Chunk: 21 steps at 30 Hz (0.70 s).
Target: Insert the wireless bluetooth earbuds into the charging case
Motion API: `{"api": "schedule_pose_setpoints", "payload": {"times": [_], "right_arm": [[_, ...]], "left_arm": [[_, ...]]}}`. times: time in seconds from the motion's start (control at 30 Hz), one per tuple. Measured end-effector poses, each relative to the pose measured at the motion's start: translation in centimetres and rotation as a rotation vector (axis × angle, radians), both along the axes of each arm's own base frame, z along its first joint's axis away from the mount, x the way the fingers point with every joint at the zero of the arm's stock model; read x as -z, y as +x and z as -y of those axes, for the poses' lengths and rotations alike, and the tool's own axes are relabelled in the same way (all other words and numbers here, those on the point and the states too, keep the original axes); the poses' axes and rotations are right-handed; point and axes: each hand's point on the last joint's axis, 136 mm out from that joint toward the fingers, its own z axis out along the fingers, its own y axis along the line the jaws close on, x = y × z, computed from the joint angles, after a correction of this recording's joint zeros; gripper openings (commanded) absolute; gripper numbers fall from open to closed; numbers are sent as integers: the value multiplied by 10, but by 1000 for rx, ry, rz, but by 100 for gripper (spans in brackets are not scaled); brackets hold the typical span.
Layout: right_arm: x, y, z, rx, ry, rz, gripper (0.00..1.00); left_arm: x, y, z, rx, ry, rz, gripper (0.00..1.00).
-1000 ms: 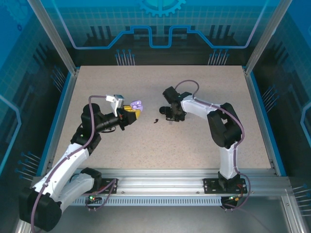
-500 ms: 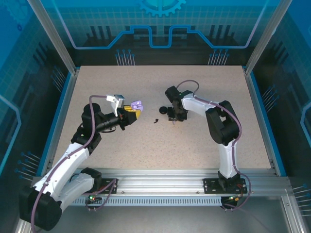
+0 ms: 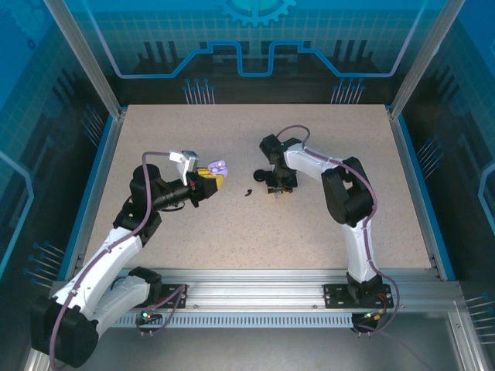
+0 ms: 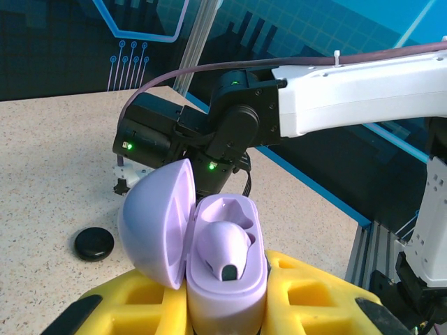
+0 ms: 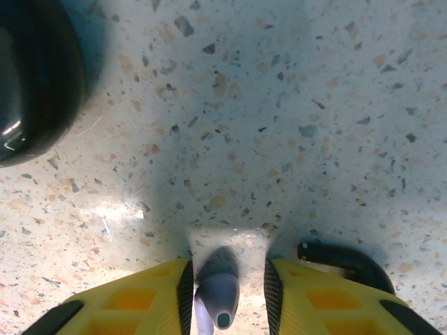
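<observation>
Left gripper (image 4: 223, 303) was clamped on the charging case (image 4: 227, 293), holding it above the table (image 3: 232, 239), a bit left of the middle and about halfway between the near and far edges; same grip from the top view, left gripper (image 3: 210, 177), case (image 3: 219, 167)

Case was lilac, not black: a smooth rounded clamshell, glossy, with the lid (image 4: 155, 223) swung open on its hinge and standing roughly upright beside the base. Two moulded wells inside. First earbud (image 4: 225, 250) sat in the near well, same lilac, with a dark tip on its end. The far well behind it was bare

Right gripper (image 5: 227, 296) was low over the table near the middle, also right gripper (image 3: 276, 188). Second earbud (image 5: 218, 301) was between its yellow fingers (image 5: 126, 307), lilac, with its dark-spotted rounded head facing the camera. Jaws stood apart, wider than the earbud, with a gap showing on one side. Couldn't tell whether the earbud rested on the table

Black puck (image 5: 28, 77) lay on the table near that gripper, round, low, shiny; also black puck (image 3: 261, 175) and (image 4: 94, 244). Small black comma-shaped bit (image 3: 248, 192) lay on the table between the two grippers, apart from the puck
</observation>
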Motion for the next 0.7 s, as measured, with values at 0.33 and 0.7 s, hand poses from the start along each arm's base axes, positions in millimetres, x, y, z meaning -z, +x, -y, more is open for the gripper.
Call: {"api": "schedule_pose_setpoints", "payload": {"times": [0.33,0.7], "right_arm": [[0,0,-2,-27,-38,-33,31],[0,-1,-3,-51,-61,-38,31]], "left_arm": [[0,0,0,0,0,0,8],[0,0,0,0,0,0,8]]}}
